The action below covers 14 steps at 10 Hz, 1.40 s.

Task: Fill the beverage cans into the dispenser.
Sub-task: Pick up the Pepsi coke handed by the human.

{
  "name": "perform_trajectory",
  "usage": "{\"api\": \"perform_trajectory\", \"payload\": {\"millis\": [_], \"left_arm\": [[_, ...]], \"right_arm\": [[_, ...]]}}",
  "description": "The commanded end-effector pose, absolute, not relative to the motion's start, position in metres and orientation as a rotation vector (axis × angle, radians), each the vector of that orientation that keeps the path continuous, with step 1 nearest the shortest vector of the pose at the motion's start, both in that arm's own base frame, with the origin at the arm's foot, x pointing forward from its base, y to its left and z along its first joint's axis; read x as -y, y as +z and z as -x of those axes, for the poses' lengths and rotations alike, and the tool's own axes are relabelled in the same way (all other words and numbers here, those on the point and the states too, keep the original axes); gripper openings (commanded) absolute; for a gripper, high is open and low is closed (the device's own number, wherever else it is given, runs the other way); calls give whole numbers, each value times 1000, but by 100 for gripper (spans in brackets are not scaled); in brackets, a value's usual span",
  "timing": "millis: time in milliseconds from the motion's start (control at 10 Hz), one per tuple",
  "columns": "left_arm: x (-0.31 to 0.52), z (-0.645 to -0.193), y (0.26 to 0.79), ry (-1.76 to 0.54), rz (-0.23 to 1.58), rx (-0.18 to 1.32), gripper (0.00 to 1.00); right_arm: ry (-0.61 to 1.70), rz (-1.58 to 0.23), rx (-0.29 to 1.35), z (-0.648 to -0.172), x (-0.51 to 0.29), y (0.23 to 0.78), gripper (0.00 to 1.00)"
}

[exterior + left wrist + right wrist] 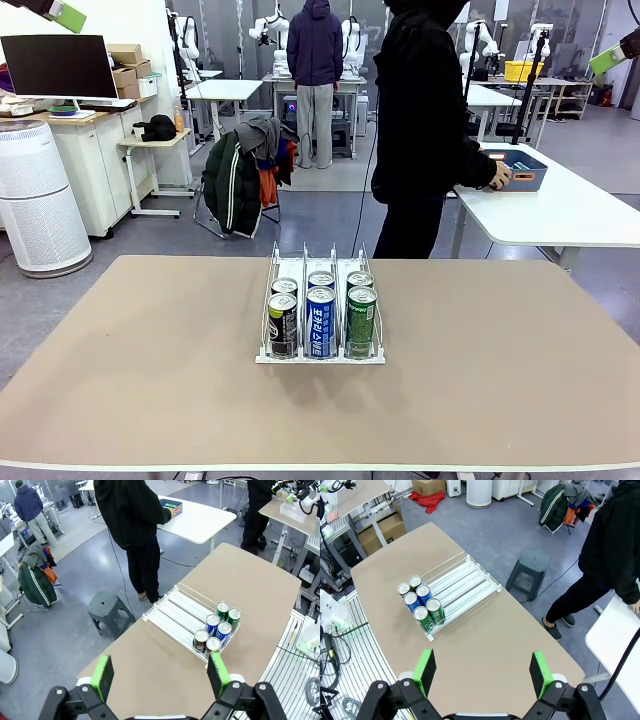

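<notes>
The left pincer and the right pincer both hang high, tilted downward, spread wide, empty.

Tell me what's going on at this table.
Six beverage cans stand in the dispenser, two per lane, bunched at the robot's end. Neither arm is handling anything: the left tool and right tool hang open high above the table. The person at the far side is turned to a neighbouring table, one hand on a blue bin there.

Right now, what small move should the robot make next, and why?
Probably wait, left end effector and right end effector open above the table: all six cans visible already stand in the dispenser, and the person's hand is at the blue bin, perhaps fetching more.
</notes>
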State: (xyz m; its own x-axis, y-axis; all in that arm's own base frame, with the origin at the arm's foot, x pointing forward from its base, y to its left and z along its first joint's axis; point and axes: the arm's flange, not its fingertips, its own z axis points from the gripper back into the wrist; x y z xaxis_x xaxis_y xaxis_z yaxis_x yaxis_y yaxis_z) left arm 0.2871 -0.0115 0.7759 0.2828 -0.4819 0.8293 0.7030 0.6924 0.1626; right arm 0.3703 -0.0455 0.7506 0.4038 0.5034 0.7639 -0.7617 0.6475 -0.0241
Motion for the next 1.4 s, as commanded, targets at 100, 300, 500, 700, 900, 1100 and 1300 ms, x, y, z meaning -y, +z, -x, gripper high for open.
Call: {"api": "perform_trajectory", "payload": {"millis": [100,300,500,700,900,1100,1300], "left_arm": [[16,-293,772,-801,229,891,100],[17,-294,769,-804,243,849,100],[16,-294,767,-797,242,817,100],[16,-291,766,-804,243,811,100],[15,-294,763,-812,239,830,100],[15,-294,763,-812,239,830,100],[15,-294,763,-812,239,830,100]], "right_arm": [[818,-365,820,-370,44,751,100],[818,-365,820,-370,44,751,100],[818,-365,820,-370,44,751,100],[818,-365,820,-370,44,751,100],[818,-365,820,-370,44,751,100],[818,-365,820,-370,44,751,100],[818,-365,820,-370,44,751,100]]}}
